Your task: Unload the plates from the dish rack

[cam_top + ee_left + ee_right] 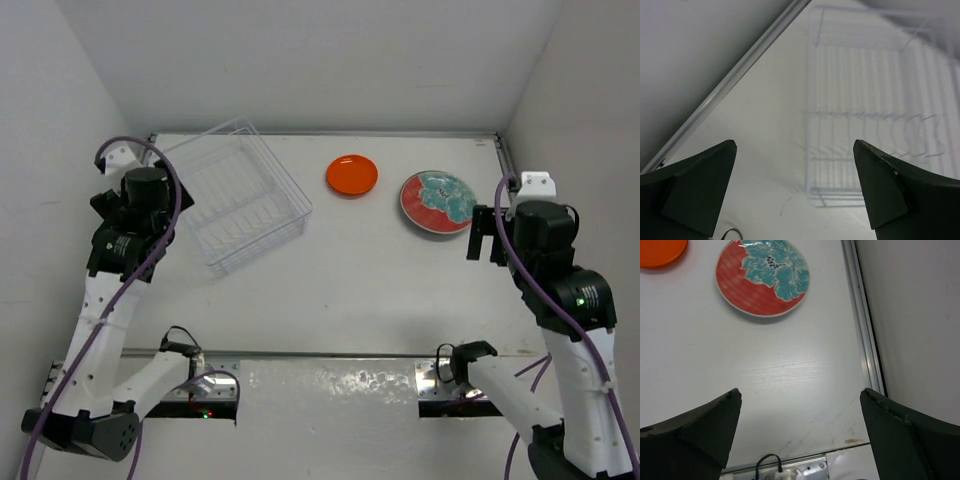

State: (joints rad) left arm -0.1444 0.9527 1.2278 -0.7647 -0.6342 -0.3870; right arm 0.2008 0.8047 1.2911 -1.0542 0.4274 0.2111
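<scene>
On the table (pixel 380 290), the dish rack (pixel 240 195) sits at ten o'clock, turned askew. The orange plate (pixel 352 175) lies flat at twelve and the red plate (pixel 437 201) with its teal flower at two, apart from each other and outside the rack. The left gripper (pixel 795 150) hangs at the rack's nine o'clock, fingers spread wide, holding nothing. The right gripper (pixel 800 395), at the red plate's four o'clock, is likewise wide

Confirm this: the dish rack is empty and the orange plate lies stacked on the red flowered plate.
Not stacked: the top view shows the orange plate lying on the table, apart from the red flowered plate. The dish rack is indeed empty.
</scene>
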